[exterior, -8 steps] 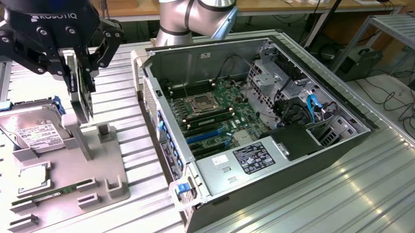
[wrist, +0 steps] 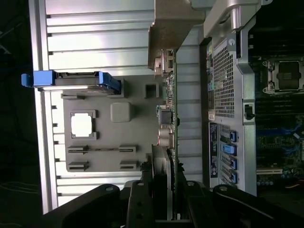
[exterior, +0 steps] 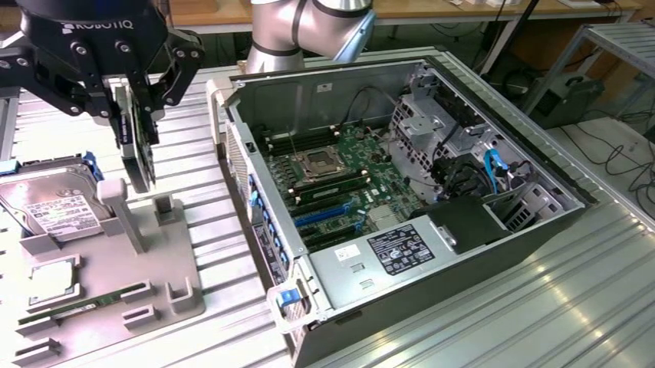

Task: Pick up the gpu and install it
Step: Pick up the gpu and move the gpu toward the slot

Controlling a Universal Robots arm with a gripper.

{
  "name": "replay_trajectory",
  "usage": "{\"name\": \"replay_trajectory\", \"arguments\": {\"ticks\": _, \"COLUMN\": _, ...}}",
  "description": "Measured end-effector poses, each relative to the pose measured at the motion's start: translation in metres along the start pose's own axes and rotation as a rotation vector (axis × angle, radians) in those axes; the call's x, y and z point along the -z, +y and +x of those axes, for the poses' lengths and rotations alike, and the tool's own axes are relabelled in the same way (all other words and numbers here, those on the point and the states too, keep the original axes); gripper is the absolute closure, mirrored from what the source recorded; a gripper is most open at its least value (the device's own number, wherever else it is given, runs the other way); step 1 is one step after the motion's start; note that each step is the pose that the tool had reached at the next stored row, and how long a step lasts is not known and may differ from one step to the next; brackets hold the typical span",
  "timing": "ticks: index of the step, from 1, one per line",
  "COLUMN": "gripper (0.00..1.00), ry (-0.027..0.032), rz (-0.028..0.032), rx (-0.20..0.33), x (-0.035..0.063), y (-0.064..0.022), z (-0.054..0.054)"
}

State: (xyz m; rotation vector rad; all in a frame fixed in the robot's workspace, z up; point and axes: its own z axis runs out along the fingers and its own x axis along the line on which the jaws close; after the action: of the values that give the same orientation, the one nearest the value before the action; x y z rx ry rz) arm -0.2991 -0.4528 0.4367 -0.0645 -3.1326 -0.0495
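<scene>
In the exterior view, the black end effector [exterior: 136, 130] sits at about ten o'clock. Its jaws are closed partway onto the thin, flat black gpu [exterior: 138, 169], which hangs upright and edge-on from the grip. The card's lower end is over the grey plastic holder tray [exterior: 153, 268] at eight o'clock, just beside an upright post; whether they touch cannot be told. A silver boxy hard drive [exterior: 46, 207] with a white label rests at nine o'clock. A narrow green memory stick [exterior: 87, 301] lies in the tray at seven o'clock. The open dark computer case [exterior: 440, 303], with its green motherboard [exterior: 353, 180], spans the centre to four o'clock on the ribbed metal counter [exterior: 573, 307].

In the wrist view, the end effector [wrist: 164, 190] clamps one end of the gpu [wrist: 170, 118], whose pale metal bracket [wrist: 173, 23] is at the far end. The card runs between the tray [wrist: 104, 128] and the case's perforated wall [wrist: 223, 85].
</scene>
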Motion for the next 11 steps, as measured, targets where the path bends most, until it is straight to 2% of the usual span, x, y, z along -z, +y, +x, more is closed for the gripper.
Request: {"name": "replay_trajectory", "arguments": {"ticks": 11, "gripper": 0.72, "ry": 0.0000, "rz": 0.0000, "rx": 0.000, "x": 0.0001, "y": 0.0004, "z": -0.0103}}
